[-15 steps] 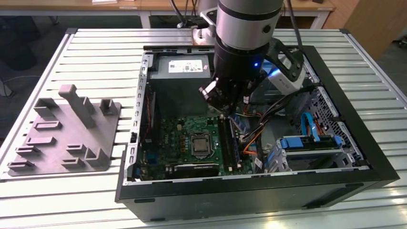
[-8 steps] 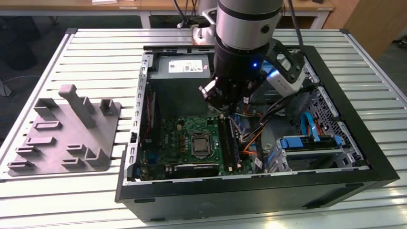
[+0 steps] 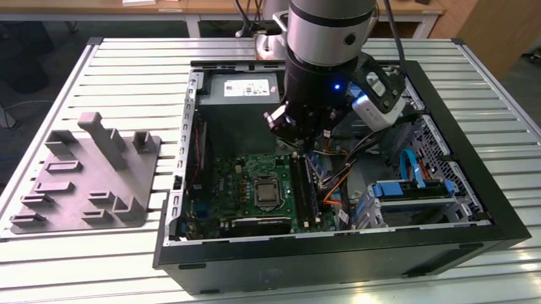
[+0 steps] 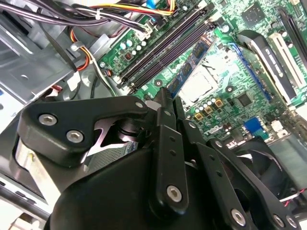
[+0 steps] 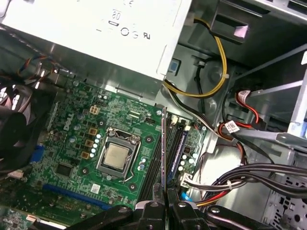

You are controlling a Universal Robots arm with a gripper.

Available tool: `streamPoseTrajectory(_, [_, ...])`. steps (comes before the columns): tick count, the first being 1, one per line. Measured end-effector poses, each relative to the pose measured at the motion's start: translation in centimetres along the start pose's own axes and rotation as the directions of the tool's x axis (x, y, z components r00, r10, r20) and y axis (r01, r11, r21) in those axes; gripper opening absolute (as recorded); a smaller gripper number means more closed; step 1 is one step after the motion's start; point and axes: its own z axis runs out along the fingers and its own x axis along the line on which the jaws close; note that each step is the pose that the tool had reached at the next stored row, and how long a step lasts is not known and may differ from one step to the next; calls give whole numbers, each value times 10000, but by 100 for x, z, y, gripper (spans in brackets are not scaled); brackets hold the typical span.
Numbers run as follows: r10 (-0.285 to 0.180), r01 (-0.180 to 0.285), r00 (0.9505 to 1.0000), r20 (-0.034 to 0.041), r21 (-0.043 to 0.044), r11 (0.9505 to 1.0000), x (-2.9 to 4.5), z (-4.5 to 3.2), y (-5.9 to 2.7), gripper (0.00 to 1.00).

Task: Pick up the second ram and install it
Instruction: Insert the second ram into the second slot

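One long thin blue memory stick is clamped edge-on between my fingers, with the flat green motherboard just beyond them.

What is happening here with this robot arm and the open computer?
The arm's gripper is shut on the second ram and holds it on edge inside the open computer case, over the motherboard. The stick runs along the long memory slots beside the processor socket. I cannot tell whether it sits in a slot yet.
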Motion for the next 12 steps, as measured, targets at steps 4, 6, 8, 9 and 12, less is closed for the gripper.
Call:
streamPoseTrajectory(4, [288, -288, 9996, 9, 15, 9996, 0, 0, 0, 14])
streamPoseTrajectory(6, [432, -432, 9991, 15, 23, 9991, 0, 0, 0, 14])
streamPoseTrajectory(8, [571, -571, 9984, 19, 30, 9984, 0, 0, 0, 14])
streamPoseTrajectory(9, [640, -640, 9979, 22, 33, 9979, 0, 0, 0, 14])
streamPoseTrajectory(12, [846, -846, 9964, 30, 44, 9964, 0, 0, 0, 14])
